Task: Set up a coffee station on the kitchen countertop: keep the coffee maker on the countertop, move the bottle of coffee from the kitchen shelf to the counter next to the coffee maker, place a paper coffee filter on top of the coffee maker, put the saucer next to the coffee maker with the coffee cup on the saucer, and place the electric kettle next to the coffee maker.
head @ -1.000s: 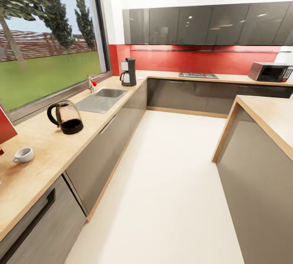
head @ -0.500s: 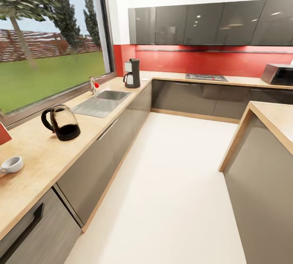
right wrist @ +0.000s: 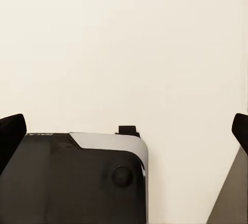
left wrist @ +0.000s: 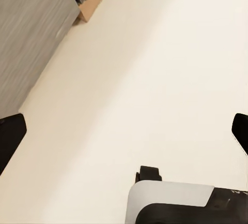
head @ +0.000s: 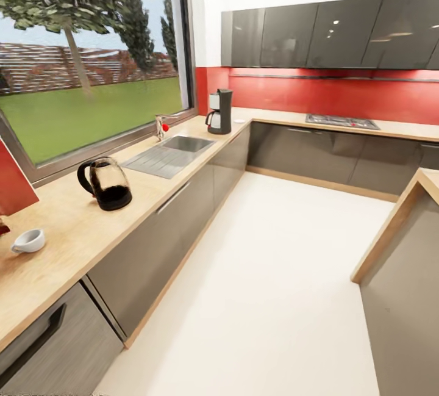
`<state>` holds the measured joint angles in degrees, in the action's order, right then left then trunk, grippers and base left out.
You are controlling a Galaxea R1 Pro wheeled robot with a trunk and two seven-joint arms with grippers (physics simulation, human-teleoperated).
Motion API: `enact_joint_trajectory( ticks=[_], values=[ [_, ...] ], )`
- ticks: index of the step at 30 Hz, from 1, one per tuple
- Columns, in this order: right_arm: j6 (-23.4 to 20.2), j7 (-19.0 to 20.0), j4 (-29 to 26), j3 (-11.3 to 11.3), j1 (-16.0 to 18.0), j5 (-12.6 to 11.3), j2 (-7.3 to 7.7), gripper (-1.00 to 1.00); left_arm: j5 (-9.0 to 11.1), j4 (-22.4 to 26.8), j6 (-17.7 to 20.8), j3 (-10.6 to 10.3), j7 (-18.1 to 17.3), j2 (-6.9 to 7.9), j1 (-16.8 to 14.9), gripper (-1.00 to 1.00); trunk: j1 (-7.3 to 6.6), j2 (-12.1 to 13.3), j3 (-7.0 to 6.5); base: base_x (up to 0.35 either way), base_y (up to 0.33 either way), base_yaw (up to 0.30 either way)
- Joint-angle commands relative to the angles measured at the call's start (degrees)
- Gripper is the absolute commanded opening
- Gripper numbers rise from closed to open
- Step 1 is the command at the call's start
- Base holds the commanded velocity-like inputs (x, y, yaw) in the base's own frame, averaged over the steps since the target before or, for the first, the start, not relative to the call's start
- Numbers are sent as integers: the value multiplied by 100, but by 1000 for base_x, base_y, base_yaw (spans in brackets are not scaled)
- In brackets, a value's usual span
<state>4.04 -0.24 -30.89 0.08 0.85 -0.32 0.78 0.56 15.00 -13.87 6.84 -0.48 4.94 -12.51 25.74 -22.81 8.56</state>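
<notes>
The dark coffee maker (head: 221,111) stands at the far corner of the kitchen countertop (head: 73,225). Nearer me on the same worktop sits the glass electric kettle (head: 107,183) with a black base, and the white coffee cup (head: 28,240) lies further left near the edge. A small flat white thing (head: 239,120) lies beside the coffee maker; I cannot tell whether it is the saucer. The bottle of coffee, the kitchen shelf and the paper coffee filter are out of view. My left gripper (left wrist: 124,133) and right gripper (right wrist: 124,131) both hang open over the pale floor, holding nothing.
A sink (head: 186,143) with a faucet (head: 161,126) lies between kettle and coffee maker. A cooktop (head: 341,121) sits on the back counter. The wooden-topped island (head: 402,225) juts in at the right. A red object (head: 12,185) stands at the left edge.
The head view has swung, so everything has shifted to the right and the microwave has left the picture. The things on the counter have not moved.
</notes>
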Motion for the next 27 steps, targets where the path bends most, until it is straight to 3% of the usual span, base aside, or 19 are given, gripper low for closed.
enact_joint_trajectory(
  ticks=[1,12,21,27],
  values=[
    [18,-2,3,1,3,-4,1,100,6,-6,-20,17,-5,-2,-6,100,5,-10,11,179,-258,278],
    [18,-1,4,1,3,-4,1,100,10,-14,-20,19,-5,16,6,100,5,-10,11,248,-185,278],
    [18,1,4,1,3,-4,1,100,14,-8,-20,21,3,16,3,100,5,-10,11,302,-20,278],
    [13,-2,4,1,3,-4,0,100,14,-8,-20,27,4,16,3,100,5,-10,11,126,-1,278]
  ],
)
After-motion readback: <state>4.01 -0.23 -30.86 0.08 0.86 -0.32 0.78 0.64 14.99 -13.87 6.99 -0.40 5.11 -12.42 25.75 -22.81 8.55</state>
